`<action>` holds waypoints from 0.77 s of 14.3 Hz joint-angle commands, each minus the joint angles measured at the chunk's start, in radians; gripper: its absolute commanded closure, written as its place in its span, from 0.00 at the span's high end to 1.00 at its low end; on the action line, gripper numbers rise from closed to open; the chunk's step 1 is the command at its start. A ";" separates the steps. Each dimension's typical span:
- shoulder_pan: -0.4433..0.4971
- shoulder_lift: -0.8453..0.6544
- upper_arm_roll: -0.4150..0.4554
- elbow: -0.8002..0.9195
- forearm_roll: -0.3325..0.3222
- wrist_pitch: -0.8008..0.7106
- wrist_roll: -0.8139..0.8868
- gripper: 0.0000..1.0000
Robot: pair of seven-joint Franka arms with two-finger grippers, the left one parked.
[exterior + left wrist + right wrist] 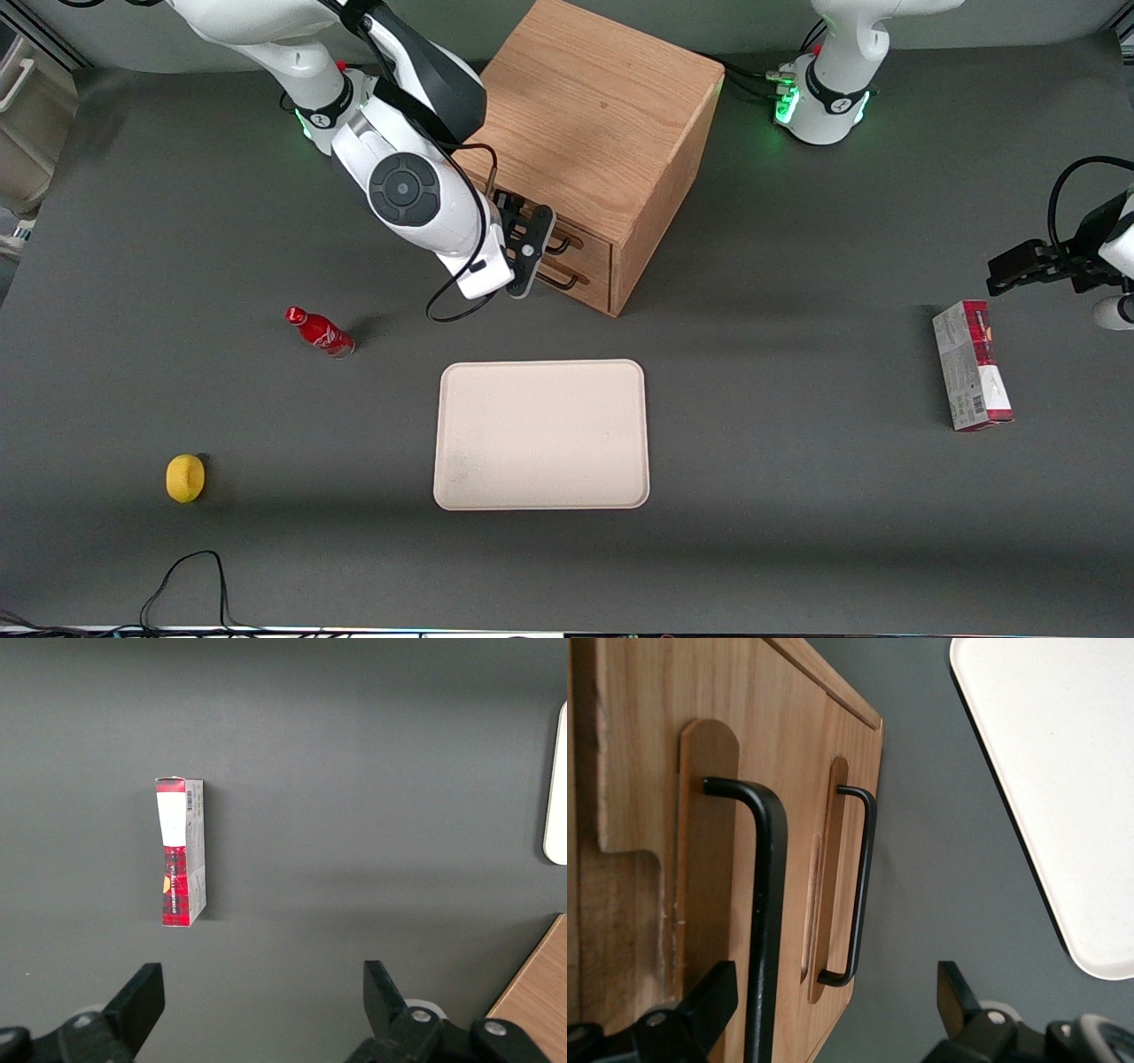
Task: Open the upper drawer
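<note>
The upper drawer [586, 237] is sitting closed in the face of the oak cabinet [595, 115], above the lower drawer [592, 276]. Its black bar handle [766, 912] is running lengthwise straight between the fingers [709, 1005], which are standing spread with one fingertip against the wooden front and the other out over the gray surface [939, 868]. The bar's long axis is lying across the gap the fingers would close, so a pinch should catch it squarely. The gripper [524, 250] is hovering in front of the drawer face at handle height. It seems to bracket the upper handle and not the lower handle [859, 886], which is lying beyond the fingertips, though depth is hard to judge. The right arm is the nearer one. A cream tray [541, 434] is resting nearer the front camera.
</note>
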 commanded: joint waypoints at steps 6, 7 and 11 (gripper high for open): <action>-0.011 0.005 -0.019 -0.022 -0.057 0.063 -0.043 1.00; -0.009 0.005 -0.027 -0.019 -0.057 0.065 -0.043 1.00; -0.012 0.022 -0.057 0.016 -0.107 0.063 -0.049 1.00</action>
